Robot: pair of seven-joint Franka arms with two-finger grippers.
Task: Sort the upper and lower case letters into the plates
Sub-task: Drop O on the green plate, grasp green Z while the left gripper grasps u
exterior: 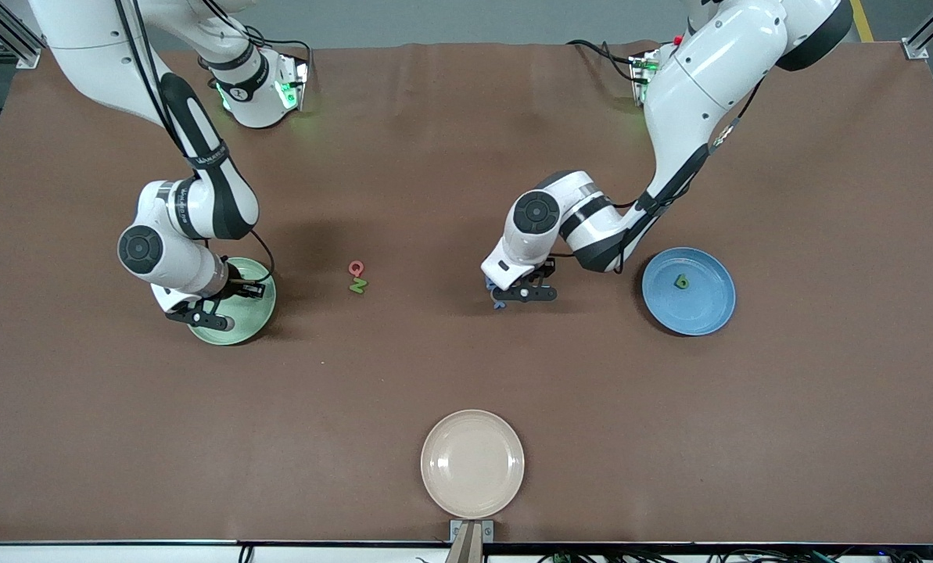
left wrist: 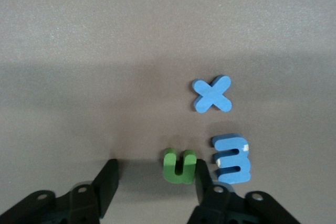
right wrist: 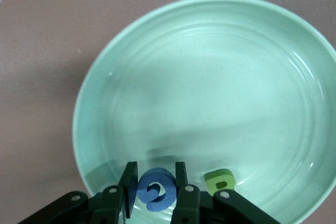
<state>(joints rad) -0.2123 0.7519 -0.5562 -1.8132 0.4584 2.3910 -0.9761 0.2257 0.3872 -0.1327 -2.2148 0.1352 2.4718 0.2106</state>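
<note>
Nearest the camera we see a cream plate (exterior: 472,464), with nothing in it. We find the blue plate (exterior: 688,291) toward the left arm's end holding one green letter (exterior: 680,281). Our left gripper (left wrist: 155,182), jaws parted, straddles a green u (left wrist: 179,166) on the table. Our right gripper (right wrist: 155,183) hangs over the pale green plate (right wrist: 210,77), clenched on a blue letter (right wrist: 156,195); a green letter (right wrist: 219,180) lies inside.

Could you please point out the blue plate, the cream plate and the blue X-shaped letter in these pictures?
blue plate (exterior: 705,309), front view, bare inner surface near the rim.
cream plate (exterior: 472,463), front view, centre of its bare surface.
blue X letter (left wrist: 211,94), left wrist view, where its strokes cross.
</note>
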